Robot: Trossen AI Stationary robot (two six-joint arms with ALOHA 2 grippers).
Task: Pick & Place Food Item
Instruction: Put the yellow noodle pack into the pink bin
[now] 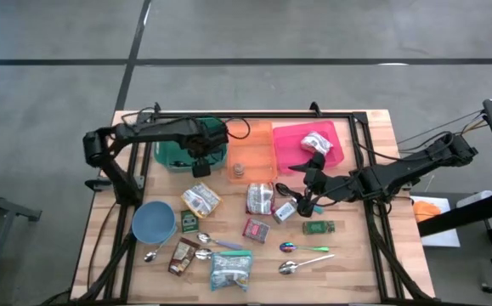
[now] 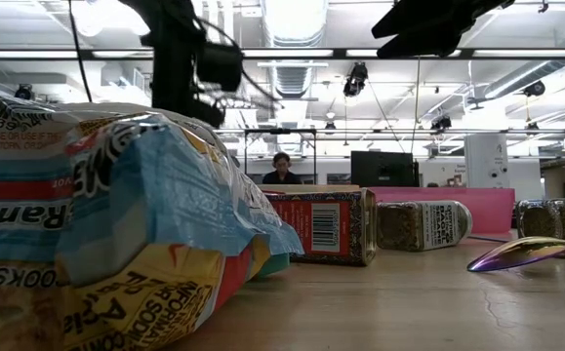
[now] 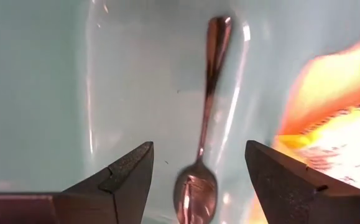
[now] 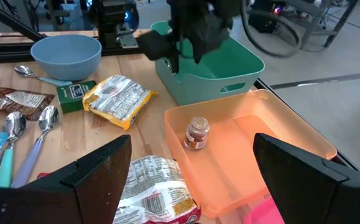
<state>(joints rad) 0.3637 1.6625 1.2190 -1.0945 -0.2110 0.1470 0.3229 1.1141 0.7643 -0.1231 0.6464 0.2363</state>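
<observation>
Left gripper, jaws apart, empty over spoon inside green bin. Right gripper waits, jaws apart. Next: withdraw, pick a packet.

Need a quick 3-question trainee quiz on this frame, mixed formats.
1. True or false: the left hand is over the green bin.
2. What lies in the green bin under the left hand? A) spoon B) jar C) bowl
3. Fill in: the small jar stands in the ____ tray.

Key:
1. True.
2. A, a spoon between the open fingers, not gripped.
3. Orange.
</observation>
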